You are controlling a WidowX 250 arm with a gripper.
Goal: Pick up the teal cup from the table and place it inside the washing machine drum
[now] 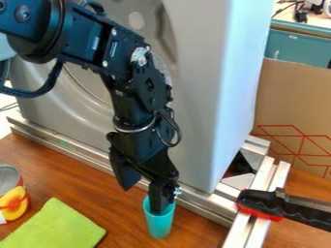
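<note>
"Firstly, where is the teal cup [159,227]?"

"Upright on the wooden table [74,179], near the metal rail [200,205]. The gripper's [142,199] fingers stand apart; one overlaps the rim, probably inside, though the angle leaves doubt."

"Handling?"

"Any closing should be slow, the cup wall squarely between both fingers. Sideways pressure could tip it."

"Containers?"

"Cup: no contents discernible. Can [11,193]: upright near the green cloth [55,227], contents undetermined."
</note>
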